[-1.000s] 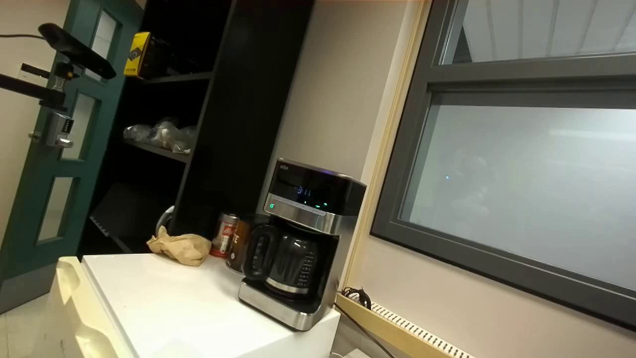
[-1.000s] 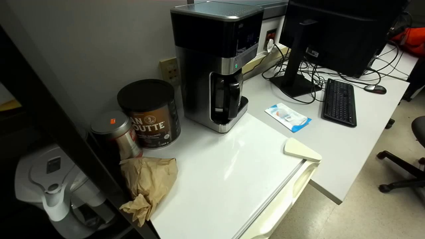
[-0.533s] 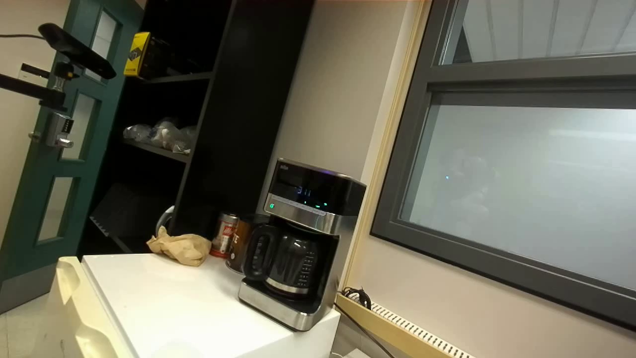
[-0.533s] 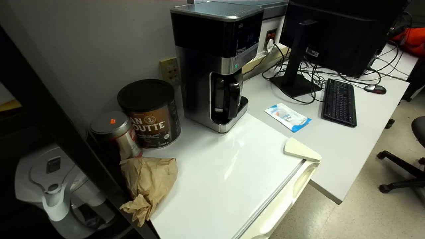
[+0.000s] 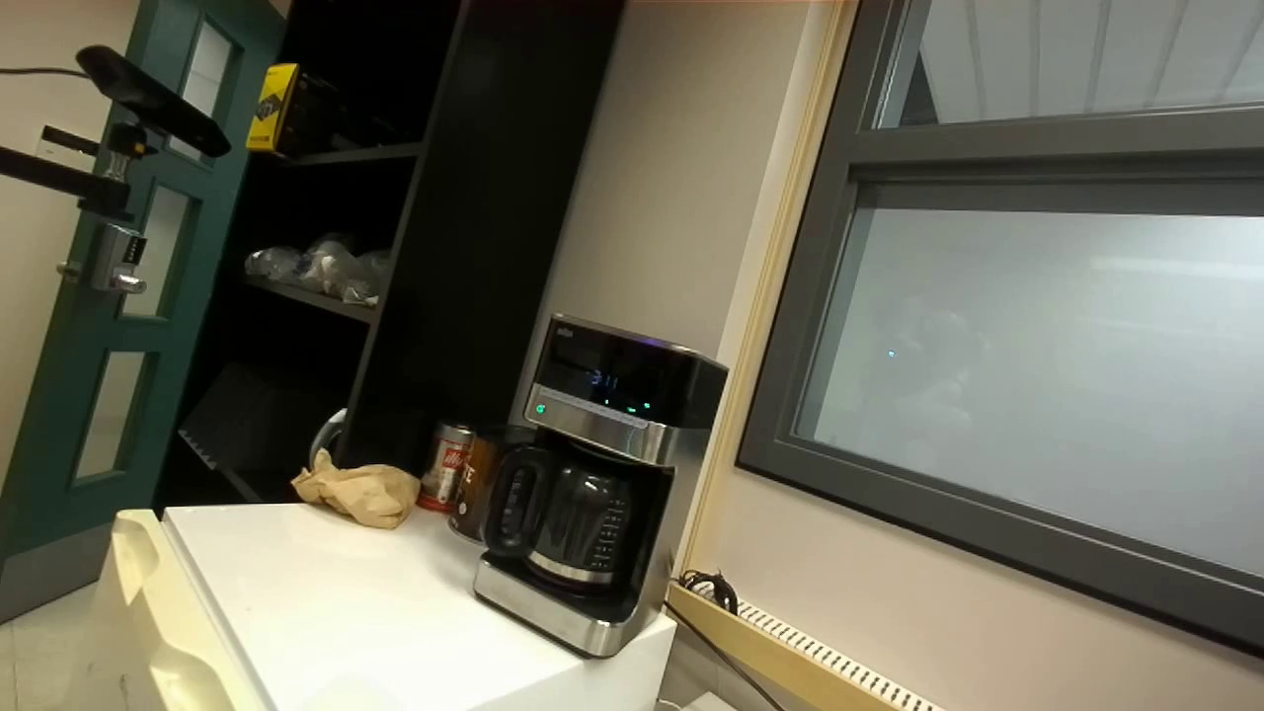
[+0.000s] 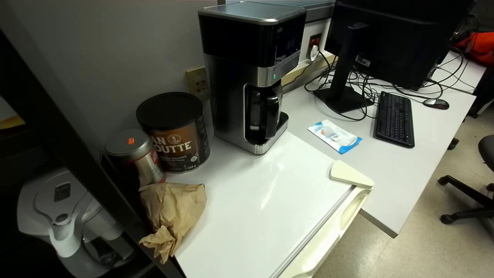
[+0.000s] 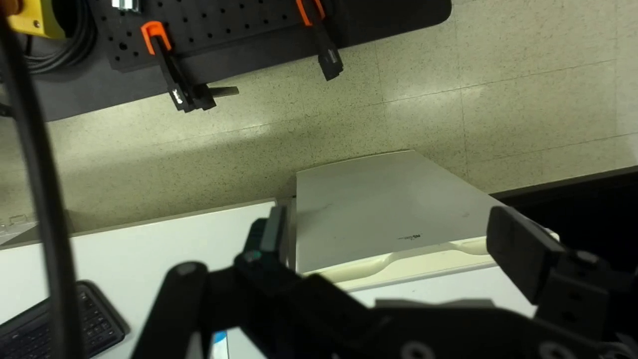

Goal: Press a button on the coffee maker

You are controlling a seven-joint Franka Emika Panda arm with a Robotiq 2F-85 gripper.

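Note:
The coffee maker is a boxy black-and-silver machine and shows in both exterior views (image 5: 681, 449) (image 6: 227, 96). It stands upright on the white fridge top. Its dark control panel (image 5: 573, 360) has a lit clock and small green lights along the lower edge. A round green light (image 5: 540, 408) sits at the left of the silver strip under the panel. The glass carafe (image 5: 583, 523) is in the machine. My gripper (image 7: 391, 229) is open and empty in the wrist view, above the fridge's front edge. It is out of both exterior views. The coffee maker is out of the wrist view.
A large brown can (image 6: 175, 143), a small silver-red can (image 6: 135, 158) and a crumpled paper bag (image 6: 173, 216) stand beside the machine on the fridge top (image 6: 247, 220). A dark shelf frame (image 6: 77, 150) rises at that side. A desk with a monitor (image 6: 386, 42) adjoins the other side.

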